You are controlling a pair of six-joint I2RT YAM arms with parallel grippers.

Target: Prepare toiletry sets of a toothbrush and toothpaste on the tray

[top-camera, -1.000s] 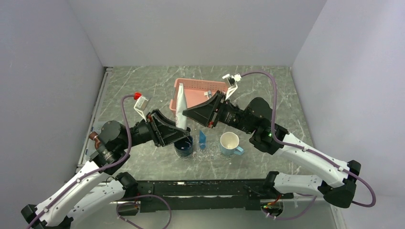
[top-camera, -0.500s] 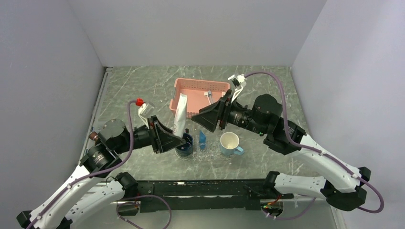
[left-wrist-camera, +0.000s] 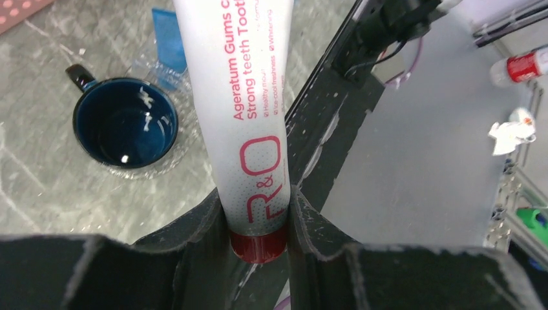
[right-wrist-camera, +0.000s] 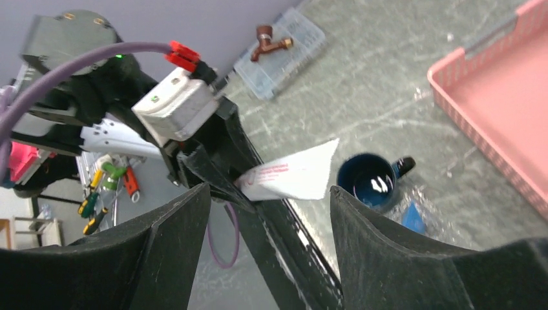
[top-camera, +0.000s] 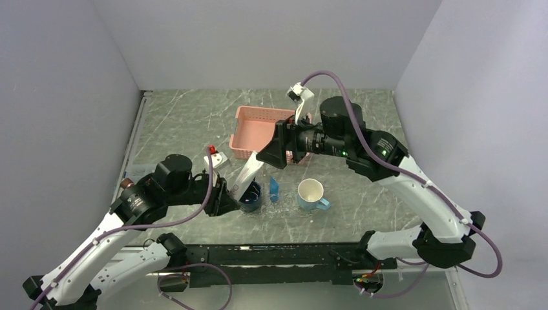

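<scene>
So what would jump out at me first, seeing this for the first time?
Probably the white toothpaste tube, pinched at its red-capped end by the left gripper and slanting up close by the dark blue mug near the middle of the table. Next, the right gripper, its jaws open and empty, hangs near the pink basket further back.

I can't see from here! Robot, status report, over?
Left gripper shut on white toothpaste tube, cap end. Right gripper open, off it. Dark blue mug close beside.
</scene>
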